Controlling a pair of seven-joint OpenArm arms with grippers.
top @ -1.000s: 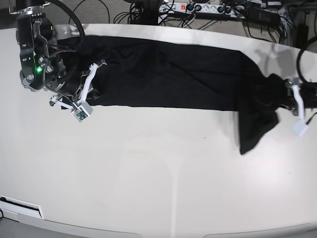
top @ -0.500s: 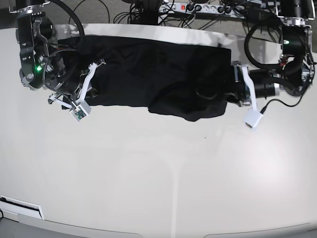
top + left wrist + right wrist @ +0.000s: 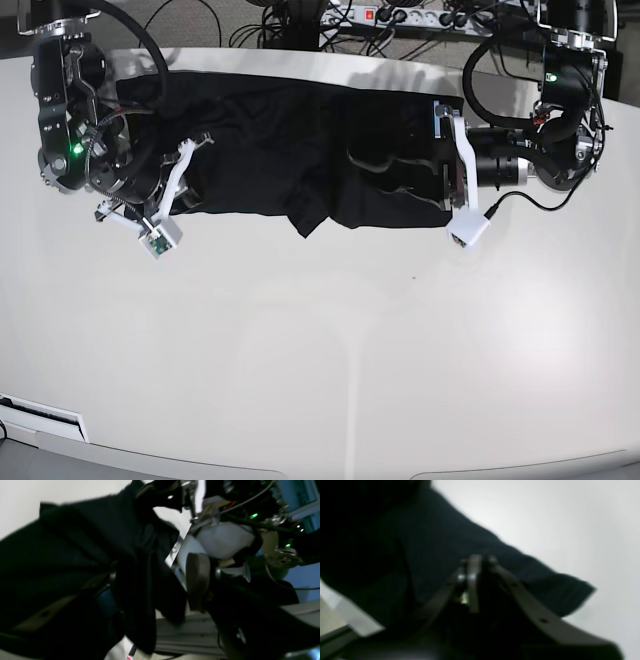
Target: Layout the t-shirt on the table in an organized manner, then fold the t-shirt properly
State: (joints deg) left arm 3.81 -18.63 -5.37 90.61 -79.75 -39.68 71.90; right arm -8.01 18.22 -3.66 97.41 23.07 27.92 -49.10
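Your t-shirt [image 3: 300, 150] lies along the far side of the white surface [image 3: 320, 350], folded over on itself into a dark band with a rumpled flap hanging at its near edge, roughly mid-length. The left tool [image 3: 448, 170] sits at the shirt's end on the base view's right, its dark fingers [image 3: 462, 165] about half open over the cloth; in its wrist view black fabric drapes across one finger (whether it is truly gripped there you cannot tell, as the picture is dark and smeared). The right tool [image 3: 185, 175] rests at the opposite end, on the base view's left, by the shirt's near edge. Its wrist view is blurred: you see fingers [image 3: 472, 580] close together over a sleeve-like corner of cloth, yet whether they pinch it cannot be told.
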